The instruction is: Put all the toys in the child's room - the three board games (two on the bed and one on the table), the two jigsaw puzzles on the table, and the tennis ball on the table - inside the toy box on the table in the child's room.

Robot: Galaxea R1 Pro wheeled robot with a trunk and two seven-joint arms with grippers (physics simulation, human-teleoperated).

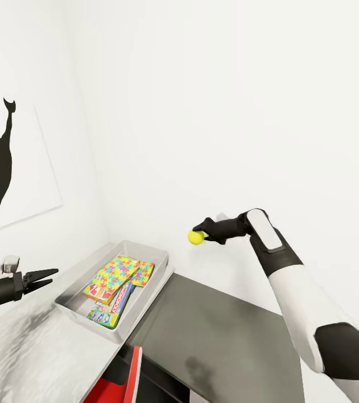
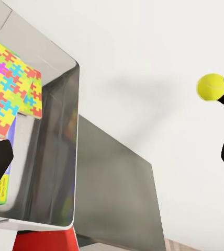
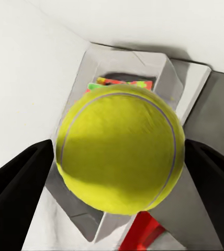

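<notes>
Right gripper [image 1: 201,234] is clenching the tennis ball [image 1: 195,237] in air, off the toy box [image 1: 146,251]'s right rim; puzzles and games already lying inside; left gripper [image 1: 50,277] is hanging released; ball drop remaining.

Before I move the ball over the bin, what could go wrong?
The right tool pinches the tennis ball only at its sides, so it may slip out.
Released here, beside the toy box, it would land on the dark cabinet and roll.
Dropped onto the jigsaw puzzles, it may bounce out.
</notes>
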